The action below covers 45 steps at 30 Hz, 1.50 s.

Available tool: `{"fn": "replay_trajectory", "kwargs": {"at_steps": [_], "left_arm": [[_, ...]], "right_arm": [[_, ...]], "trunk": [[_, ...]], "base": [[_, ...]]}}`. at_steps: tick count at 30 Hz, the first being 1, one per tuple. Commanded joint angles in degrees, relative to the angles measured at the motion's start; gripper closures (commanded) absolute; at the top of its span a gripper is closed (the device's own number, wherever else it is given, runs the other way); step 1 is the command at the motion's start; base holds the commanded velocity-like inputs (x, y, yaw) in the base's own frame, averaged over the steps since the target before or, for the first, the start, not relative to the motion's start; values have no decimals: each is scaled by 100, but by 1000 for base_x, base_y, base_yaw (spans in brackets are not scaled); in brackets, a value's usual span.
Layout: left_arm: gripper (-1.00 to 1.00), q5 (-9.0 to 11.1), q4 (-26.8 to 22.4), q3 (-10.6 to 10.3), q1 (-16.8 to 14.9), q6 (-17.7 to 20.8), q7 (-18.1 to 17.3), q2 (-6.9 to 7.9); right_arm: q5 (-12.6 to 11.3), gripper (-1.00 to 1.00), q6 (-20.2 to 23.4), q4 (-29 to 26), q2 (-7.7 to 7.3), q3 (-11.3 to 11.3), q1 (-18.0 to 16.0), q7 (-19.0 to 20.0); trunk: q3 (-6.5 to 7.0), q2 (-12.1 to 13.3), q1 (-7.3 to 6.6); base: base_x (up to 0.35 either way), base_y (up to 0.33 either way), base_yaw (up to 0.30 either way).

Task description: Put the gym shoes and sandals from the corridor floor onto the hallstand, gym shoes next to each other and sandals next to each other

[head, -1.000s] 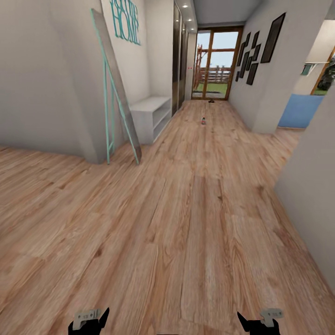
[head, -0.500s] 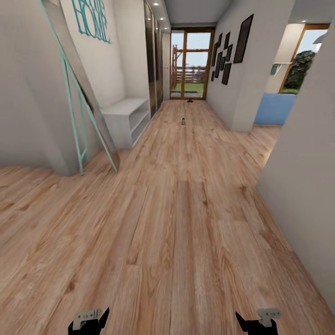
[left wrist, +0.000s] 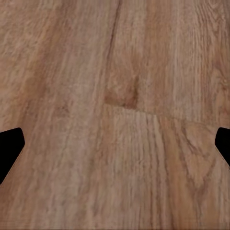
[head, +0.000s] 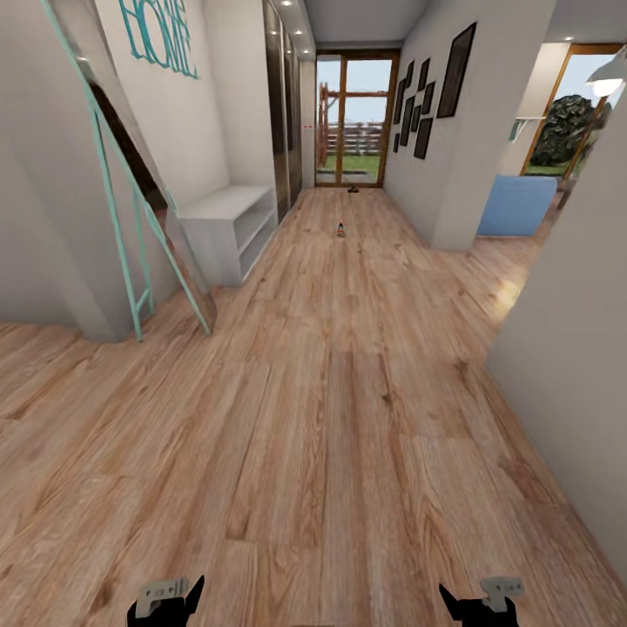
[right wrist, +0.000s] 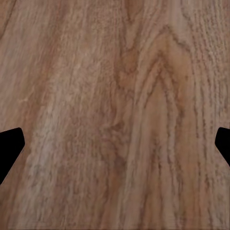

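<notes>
Far down the corridor floor (head: 340,392) lies a small red and pale object (head: 340,230), perhaps one gym shoe, too small to be sure. Farther on, by the glass door, a small dark object (head: 353,189) rests on the planks; I cannot tell what it is. The hallstand with open shelves is in view by the left wall. My left gripper (head: 165,605) and right gripper (head: 479,605) hang low at the head view's bottom edge. Both wrist views look down on bare planks, with the left gripper (left wrist: 115,148) and right gripper (right wrist: 115,148) open and empty.
A low pale hallstand (head: 231,218) with open shelves stands against the left wall under a teal HOME sign. A tall teal-framed mirror (head: 131,192) leans on the left wall corner. A wall (head: 566,305) juts in at the right; a blue panel (head: 515,205) stands beyond it.
The whole view has shifted: the camera has moved forward into the corridor and turned, so the mirror and hallstand sit further left. Both grippers hold the same pose.
</notes>
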Motion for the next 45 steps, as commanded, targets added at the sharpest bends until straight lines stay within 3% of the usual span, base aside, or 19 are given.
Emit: {"fn": "replay_trajectory", "kwargs": {"at_steps": [1,19,45], "left_arm": [[-100,-60,3,48,-6,-29,-33,-3],[-100,-60,3,49,-6,-29,-35,-8],[-100,-59,3,47,-6,-29,-35,-7]], "right_arm": [[-62,-100,-13,6,-2,40,-4,30],[-50,-100,-13,6,-2,40,-4,31],[-47,-100,-13,6,-2,40,-4,49]], "trunk": [[-5,-2,2],[-5,-2,2],[-5,-2,2]], "base": [[340,0,0],[340,0,-137],[340,0,-5]]}}
